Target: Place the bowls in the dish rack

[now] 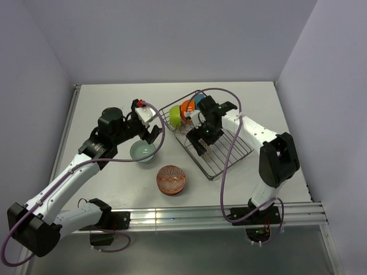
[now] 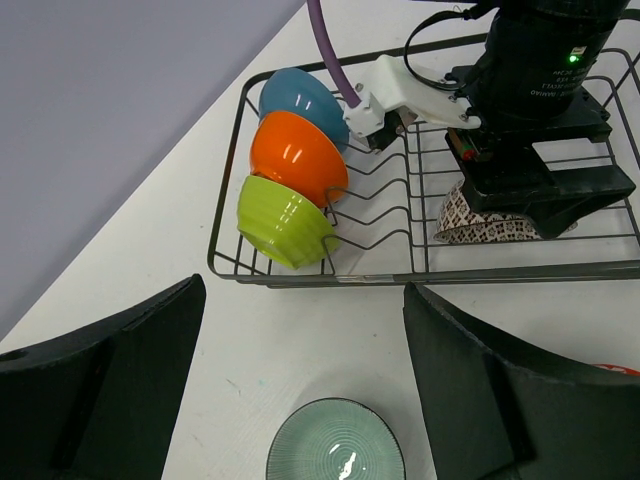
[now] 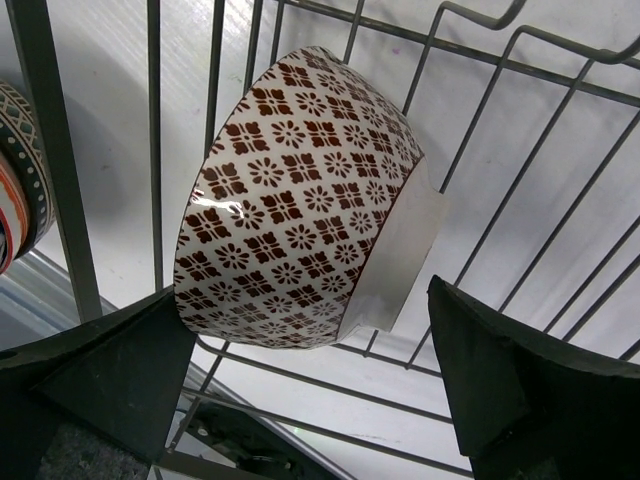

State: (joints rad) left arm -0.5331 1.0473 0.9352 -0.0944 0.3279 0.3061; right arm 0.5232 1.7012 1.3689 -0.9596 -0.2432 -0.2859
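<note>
A brown bowl (image 3: 290,200), white with rows of small brown flower prints, lies on its side on the wires of the rack (image 3: 56,150). It sits directly under the right gripper (image 3: 305,320), whose fingers stand wide apart on either side of it, holding nothing. Just left of that gripper, a lime bowl (image 2: 280,220), an orange bowl (image 2: 297,158) and a blue bowl (image 2: 300,100) stand on edge in a touching row along the rack's end. All three are plain and glossy.

The left gripper (image 2: 302,300) hangs with its fingers wide apart and nothing between them. Below it a teal bowl (image 2: 335,455), ringed with fine ridges inside, sits upright on the table. A red bowl (image 1: 171,179) with a line pattern sits to that gripper's right, nearer the bases.

The table (image 1: 114,97) is flat, matte and off-white. Plain pale grey walls (image 1: 172,34) close it in on three sides. The rack is thin dark wire, rectangular.
</note>
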